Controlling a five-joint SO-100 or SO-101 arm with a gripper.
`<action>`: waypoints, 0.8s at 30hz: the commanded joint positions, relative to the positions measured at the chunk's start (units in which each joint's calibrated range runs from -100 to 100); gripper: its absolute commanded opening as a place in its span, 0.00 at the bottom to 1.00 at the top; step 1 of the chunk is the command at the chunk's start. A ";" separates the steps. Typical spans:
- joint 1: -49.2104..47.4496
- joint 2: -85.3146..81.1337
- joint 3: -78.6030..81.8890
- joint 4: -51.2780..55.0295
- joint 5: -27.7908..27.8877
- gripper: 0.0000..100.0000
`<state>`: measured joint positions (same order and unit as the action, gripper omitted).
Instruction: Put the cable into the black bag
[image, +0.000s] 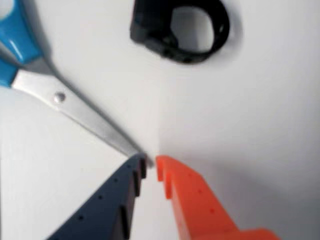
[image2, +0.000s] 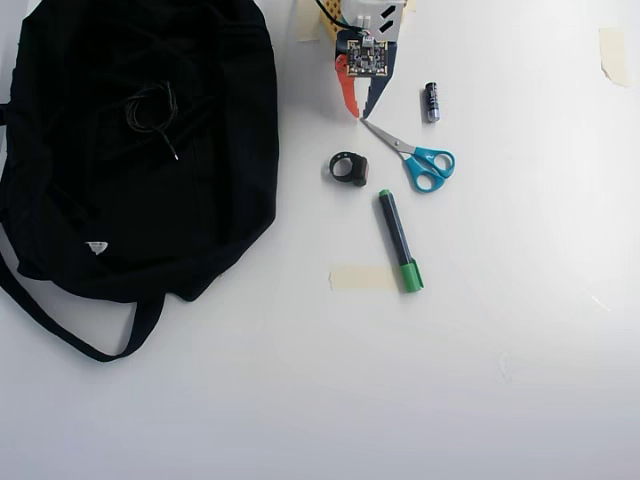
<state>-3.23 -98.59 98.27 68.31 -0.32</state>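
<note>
The black bag fills the left of the overhead view, its strap looping toward the bottom left. The cable, a small loose coil of thin black cord, lies on the bag's upper part, and its short free end points down to the right. My gripper is at the top centre, well to the right of the bag. Its orange and dark blue fingers meet at the tips with nothing between them. In the wrist view the gripper hovers over the bare white table just past the scissors' tip. Bag and cable are out of the wrist view.
Blue-handled scissors lie just beyond the fingertips. A black wristwatch sits nearby. A marker with a green cap, a small battery and strips of tape lie on the white table.
</note>
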 joint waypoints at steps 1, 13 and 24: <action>-0.43 -0.75 1.01 2.83 0.21 0.02; -0.13 -0.33 1.01 3.18 0.21 0.02; -0.13 -0.33 1.01 3.18 0.21 0.02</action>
<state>-3.23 -98.59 98.27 68.91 -0.22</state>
